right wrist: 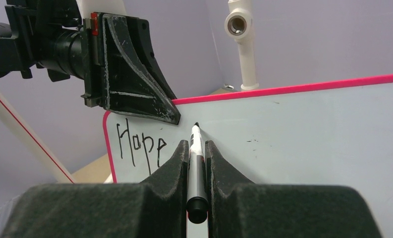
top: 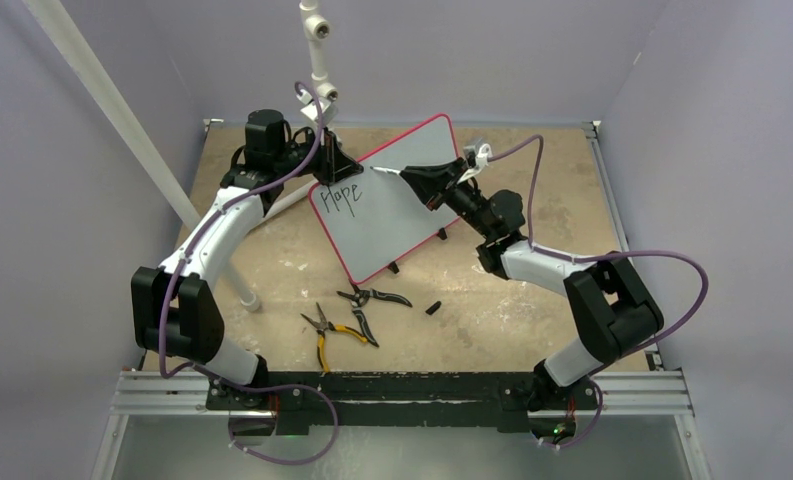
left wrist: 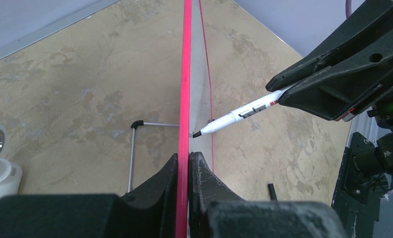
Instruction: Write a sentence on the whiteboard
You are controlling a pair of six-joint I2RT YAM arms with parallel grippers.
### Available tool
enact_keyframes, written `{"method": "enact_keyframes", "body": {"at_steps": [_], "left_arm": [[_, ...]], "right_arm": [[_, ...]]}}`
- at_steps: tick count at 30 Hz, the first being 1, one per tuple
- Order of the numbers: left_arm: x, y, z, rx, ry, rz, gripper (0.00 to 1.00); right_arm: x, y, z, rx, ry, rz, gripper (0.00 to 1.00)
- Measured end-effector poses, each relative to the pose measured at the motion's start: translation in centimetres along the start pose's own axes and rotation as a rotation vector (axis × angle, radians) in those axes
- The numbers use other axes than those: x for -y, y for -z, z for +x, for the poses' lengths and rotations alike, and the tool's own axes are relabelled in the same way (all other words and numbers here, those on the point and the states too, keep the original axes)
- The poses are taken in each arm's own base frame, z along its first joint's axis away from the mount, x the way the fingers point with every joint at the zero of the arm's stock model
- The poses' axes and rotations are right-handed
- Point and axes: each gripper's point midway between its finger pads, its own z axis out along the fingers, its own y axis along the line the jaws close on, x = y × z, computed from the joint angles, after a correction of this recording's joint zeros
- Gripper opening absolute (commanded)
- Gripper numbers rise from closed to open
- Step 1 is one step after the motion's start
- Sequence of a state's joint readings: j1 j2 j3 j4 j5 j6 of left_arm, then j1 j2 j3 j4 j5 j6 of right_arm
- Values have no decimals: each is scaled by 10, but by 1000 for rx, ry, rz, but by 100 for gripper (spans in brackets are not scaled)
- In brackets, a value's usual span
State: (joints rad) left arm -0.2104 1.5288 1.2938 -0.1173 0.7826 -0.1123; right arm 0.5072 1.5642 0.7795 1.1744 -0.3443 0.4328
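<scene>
Whiteboard, a small rectangular white panel with rounded corners, a thin red-pink frame and little black feet, stands tilted toward the far middle of the tan bench, its face turned to the right arm. The left gripper is pinched onto the frame at the board's upper left edge, one jaw on each side. To my eye that grip is there to brace the board so it won't rock or slide under the pen.

The right gripper is clamped on a white marker with a black tip. The barrel lies along the slot between the jaws, and the tip points out ahead at the board. Held that way, the wrist can steer the tip like a hand would.

Only the start of the sentence is down: the black handwritten word "Hope", near the board's top left corner. The tip sits just right of that word, at the surface or barely off it; I can't tell which. I'd say the next word is about to begin, so the job is early, with most of the board bare.

Nearer the arms lie yellow-handled pliers and black-handled pliers, the latter right by the board's near corner but out of the way.
</scene>
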Motion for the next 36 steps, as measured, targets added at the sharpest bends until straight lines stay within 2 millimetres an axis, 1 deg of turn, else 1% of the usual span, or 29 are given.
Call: {"method": "enact_keyframes", "body": {"at_steps": [7,13,24,27,32,36], "left_arm": [[0,0,0,0,0,1,0],[-1,0,0,1,0,-2,0],[0,0,0,1,0,0,0],[0,0,0,1,0,3,0],[1,0,0,1,0,5,0],[1,0,0,1,0,6,0]], "right_arm": [[-1,5,10,-27,-1,-8,0],[2,16,24,-60,-15,9,0],[3,33,39,-110,-25,35,0],[1,36,37,-118,-20,36,0],[-9,35,21,-90,-5,3,0],[-12,29,13,-73,7,-14,0]]}}
